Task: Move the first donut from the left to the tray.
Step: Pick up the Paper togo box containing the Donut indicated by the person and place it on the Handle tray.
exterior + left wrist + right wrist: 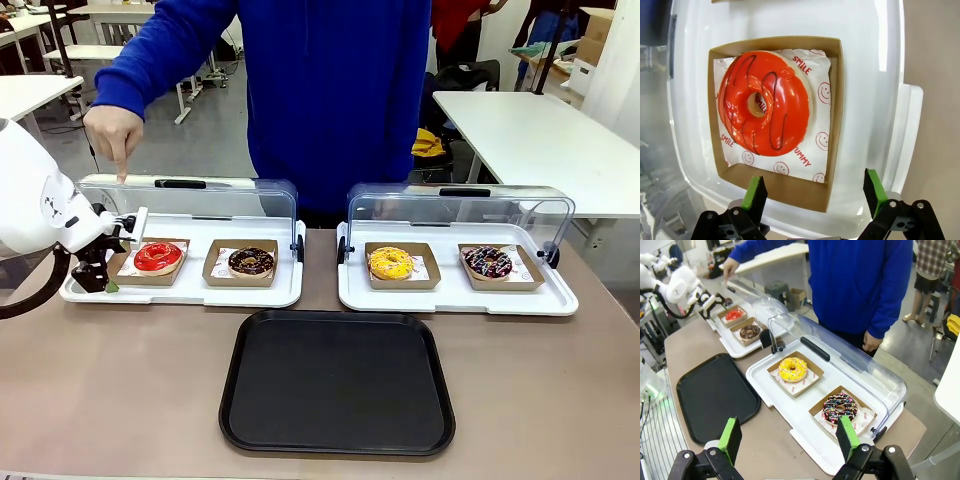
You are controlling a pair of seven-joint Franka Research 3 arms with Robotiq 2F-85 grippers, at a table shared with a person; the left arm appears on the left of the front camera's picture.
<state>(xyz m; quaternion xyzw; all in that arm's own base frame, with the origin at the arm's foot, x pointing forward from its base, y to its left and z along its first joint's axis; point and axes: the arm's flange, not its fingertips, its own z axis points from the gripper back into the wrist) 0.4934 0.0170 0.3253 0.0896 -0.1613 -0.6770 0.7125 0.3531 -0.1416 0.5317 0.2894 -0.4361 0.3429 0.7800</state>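
The red-iced ring donut rests in its brown cardboard holder at the left end of the left white tray. My left gripper hangs open just short of the holder's near edge, green fingertips straddling that edge without touching. The black tray lies flat at the table's front middle. My right gripper stands open high above the right end of the table, holding nothing.
A chocolate donut shares the left white tray. The right white tray holds a yellow donut and a sprinkled donut. Both clear lids stand raised. A person in blue points a finger at the left lid.
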